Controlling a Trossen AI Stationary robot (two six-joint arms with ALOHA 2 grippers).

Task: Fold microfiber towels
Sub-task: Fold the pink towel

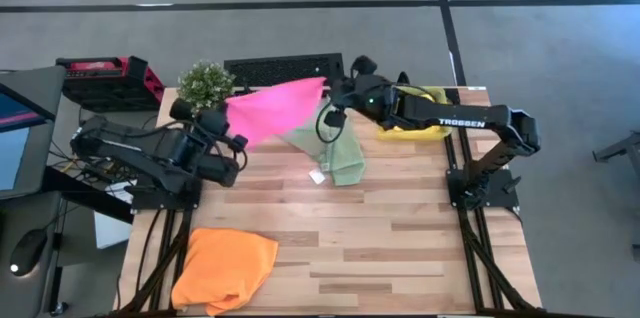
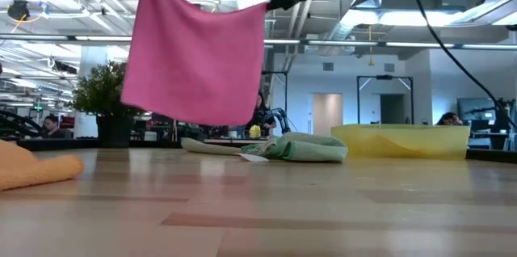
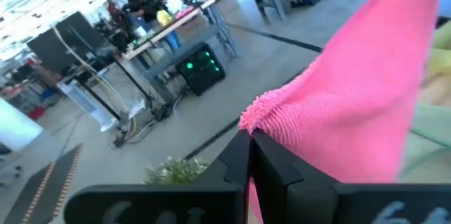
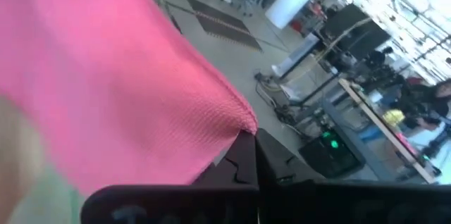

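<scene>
Orange towel [image 2: 32,168] cut off, blurred

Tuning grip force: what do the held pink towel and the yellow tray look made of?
Pink towel: soft knitted microfiber, matte; fuzzy looped edge, hangs limp between the left gripper and right gripper. Yellow tray: probably stiff translucent plastic; light glows through its straight walls.

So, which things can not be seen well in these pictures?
- Yellow towel: high view, mostly under the right arm; it cannot be told apart from the yellow tray.
- Green towel: high view, its far part under the pink towel.
- Orange towel: low view, cut by the picture's edge.
- Left pincer and right pincer: each shut on a pink corner; fingertips buried in cloth.
</scene>
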